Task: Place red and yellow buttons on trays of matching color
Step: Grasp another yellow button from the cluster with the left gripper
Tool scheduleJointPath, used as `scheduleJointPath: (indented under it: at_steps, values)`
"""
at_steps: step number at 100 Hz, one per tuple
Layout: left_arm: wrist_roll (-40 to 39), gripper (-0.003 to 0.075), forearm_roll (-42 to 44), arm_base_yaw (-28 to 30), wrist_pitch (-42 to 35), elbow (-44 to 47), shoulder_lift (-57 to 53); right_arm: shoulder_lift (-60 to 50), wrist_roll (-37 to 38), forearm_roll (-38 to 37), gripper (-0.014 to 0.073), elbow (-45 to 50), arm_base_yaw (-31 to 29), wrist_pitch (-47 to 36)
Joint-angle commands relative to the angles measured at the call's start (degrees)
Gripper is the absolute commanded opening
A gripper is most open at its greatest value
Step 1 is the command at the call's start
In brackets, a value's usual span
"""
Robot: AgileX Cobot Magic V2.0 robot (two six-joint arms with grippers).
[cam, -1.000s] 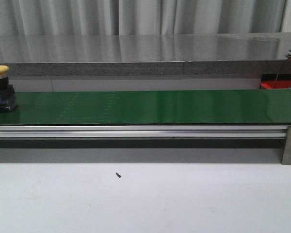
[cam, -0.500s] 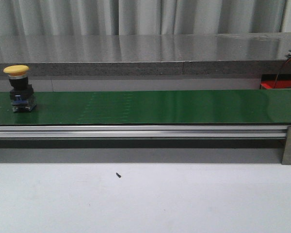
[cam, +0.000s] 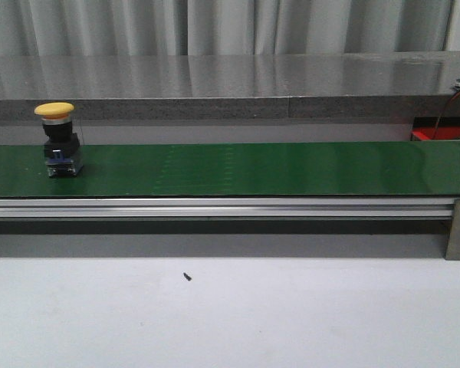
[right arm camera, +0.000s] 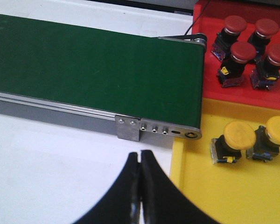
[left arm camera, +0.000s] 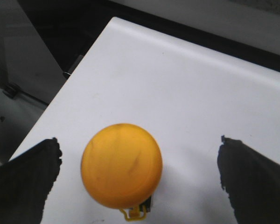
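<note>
Front view: neither arm shows anywhere in the frame. The green conveyor belt (cam: 276,169) runs the full width and is cut off at both side edges. At the far right, only a sliver of the red tray (cam: 442,134) peeks out behind the belt; its contents are hidden there.

Yellow button on belt (cam: 59,139): upright, yellow cap over a black body, standing on the belt at the left of the frame.

Left wrist view: left gripper (left arm camera: 140,179) spread wide, one dark finger (left arm camera: 25,182) at lower left, the other at lower right, both cut off by the frame edge. Between them, touching neither, a yellow-capped button (left arm camera: 122,164) sits on a white surface (left arm camera: 177,93). Seen from above, so its body is nearly all hidden under the cap; only a small yellow clip shows at the bottom.

Right wrist view: right gripper (right arm camera: 140,186) with fingers pressed together, nothing between them, over the white tabletop just beside the yellow tray (right arm camera: 233,196). Two yellow buttons (right arm camera: 247,140) stand in that tray; four red buttons (right arm camera: 247,46) in the red tray, partly cut at the top edge.

Change: the button on the belt stood at the extreme left edge a second ago, then further in; it is now further right again.
</note>
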Motion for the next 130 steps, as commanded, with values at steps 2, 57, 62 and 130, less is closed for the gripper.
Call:
scheduleJointPath:
  at_steps: [2, 57, 62, 130]
  values:
    - [-0.7, 0.0638, 0.0, 0.0, -4.2, -1.9, -3.7, -0.1, -0.3, 1.6, -0.0096, -1.4, 0.0, -3.0]
    - [-0.7, 0.0181, 0.0, 0.0, -4.5, -1.9, -2.6, -0.1, -0.3, 1.6, -0.0096, -1.4, 0.0, -3.0]
    - [-0.7, 0.009, 0.0, 0.0, -4.5, -1.9, -2.6, -0.1, -0.3, 1.6, -0.0096, -1.4, 0.0, -3.0]
    - [-0.6, -0.0019, -6.4, -1.3, 16.4, -0.5, -21.6, -0.1, -0.3, 1.6, -0.0096, -1.4, 0.0, -3.0]
